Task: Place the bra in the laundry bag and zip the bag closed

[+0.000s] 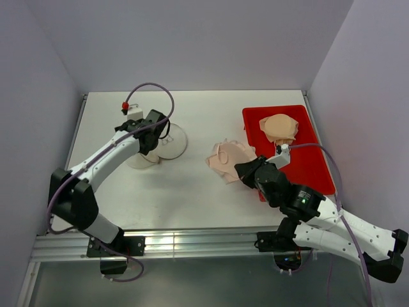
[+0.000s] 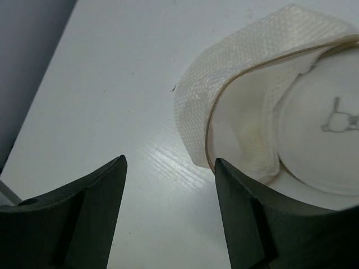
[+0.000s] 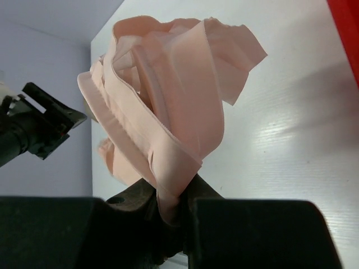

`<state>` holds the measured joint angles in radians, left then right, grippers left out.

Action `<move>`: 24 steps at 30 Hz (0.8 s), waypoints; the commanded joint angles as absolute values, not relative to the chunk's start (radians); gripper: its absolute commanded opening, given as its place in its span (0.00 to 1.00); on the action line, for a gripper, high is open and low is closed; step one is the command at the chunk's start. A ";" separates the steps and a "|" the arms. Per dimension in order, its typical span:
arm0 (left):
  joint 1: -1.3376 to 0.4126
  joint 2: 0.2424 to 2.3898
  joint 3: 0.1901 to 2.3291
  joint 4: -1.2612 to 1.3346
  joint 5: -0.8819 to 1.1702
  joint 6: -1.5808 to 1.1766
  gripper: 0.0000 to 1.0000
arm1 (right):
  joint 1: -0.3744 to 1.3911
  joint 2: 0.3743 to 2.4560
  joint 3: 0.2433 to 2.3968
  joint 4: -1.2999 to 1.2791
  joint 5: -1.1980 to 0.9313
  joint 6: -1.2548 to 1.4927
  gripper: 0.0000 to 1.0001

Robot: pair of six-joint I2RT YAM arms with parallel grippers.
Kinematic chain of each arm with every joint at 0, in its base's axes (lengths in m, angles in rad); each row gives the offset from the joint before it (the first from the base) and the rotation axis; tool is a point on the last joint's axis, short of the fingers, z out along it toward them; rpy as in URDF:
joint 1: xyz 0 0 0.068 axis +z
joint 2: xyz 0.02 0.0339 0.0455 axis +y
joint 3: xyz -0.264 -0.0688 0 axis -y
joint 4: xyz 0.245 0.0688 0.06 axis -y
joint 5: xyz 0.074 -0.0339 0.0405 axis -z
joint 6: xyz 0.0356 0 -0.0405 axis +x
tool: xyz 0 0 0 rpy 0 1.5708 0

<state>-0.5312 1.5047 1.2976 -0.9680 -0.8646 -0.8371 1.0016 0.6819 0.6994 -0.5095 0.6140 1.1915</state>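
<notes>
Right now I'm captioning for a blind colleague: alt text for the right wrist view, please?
The right gripper is shut on a fold of the pale pink bra, whose bunched fabric fills the middle. Behind lies the white table, with an edge of the red tray at top right.

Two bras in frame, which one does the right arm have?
The paler pink-beige bra, just left of the red tray, pinched in the right gripper. The darker tan bra lies untouched on the tray.

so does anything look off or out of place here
Nothing spilled or damaged. The laundry bag lies slumped, its mesh wall folded over, and the bra is bunched up in the right gripper.
</notes>
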 commanded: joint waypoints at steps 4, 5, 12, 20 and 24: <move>-0.488 1.607 1.356 -0.896 -0.830 -0.733 0.69 | 0.930 0.687 0.761 -0.482 0.531 1.072 0.00; -0.488 1.612 1.359 -0.881 -0.818 -0.729 0.69 | 0.924 0.687 0.762 -0.477 0.520 1.062 0.00; -0.486 1.692 1.378 -0.850 -0.821 -0.755 0.67 | 0.891 0.692 0.775 -0.456 0.482 1.032 0.00; -0.479 1.735 1.347 -0.805 -0.798 -0.781 0.47 | 0.884 0.696 0.776 -0.453 0.462 1.016 0.00; -0.479 1.721 1.333 -0.787 -0.787 -0.790 0.34 | 0.881 0.716 0.776 -0.453 0.453 1.009 0.00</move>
